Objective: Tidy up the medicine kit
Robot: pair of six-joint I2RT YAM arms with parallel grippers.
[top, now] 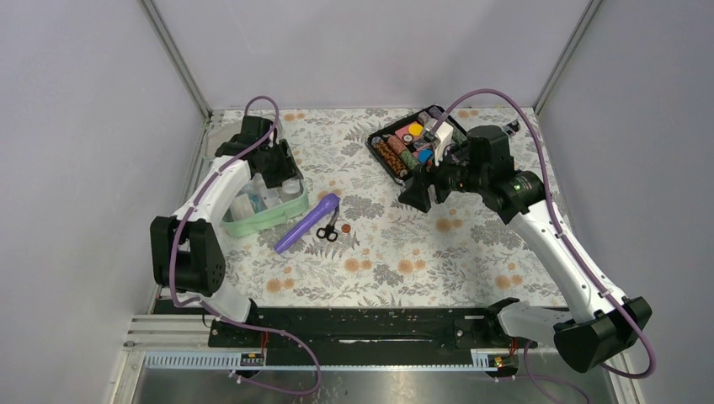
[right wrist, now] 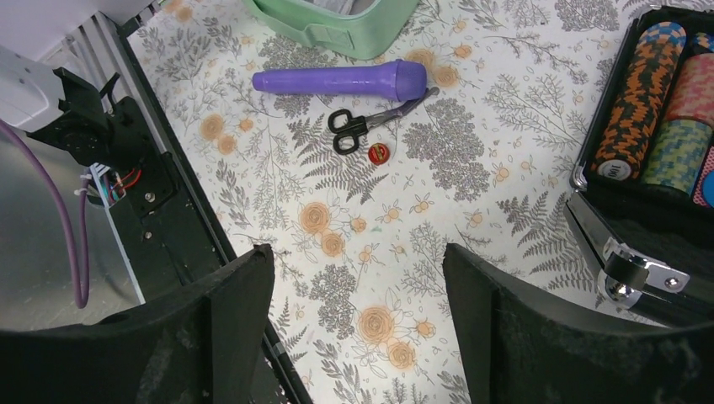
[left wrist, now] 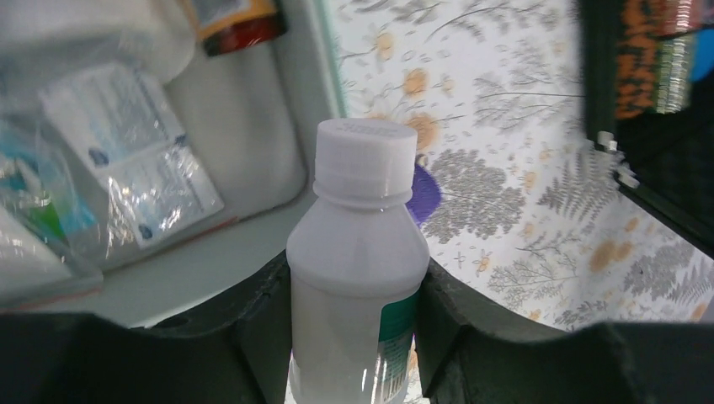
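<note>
The left arm folds up from its base and reaches forward. Its claw hangs over the open kit at the counter's left side, pinching a white capped bottle. The right arm slants up from its base, and its claw is spread and empty above the counter beside the black case. A purple tube and scissors lie between kit and case.

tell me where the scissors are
In the top view the scissors lie left of centre, between the purple cylinder and a small red disc.
</note>
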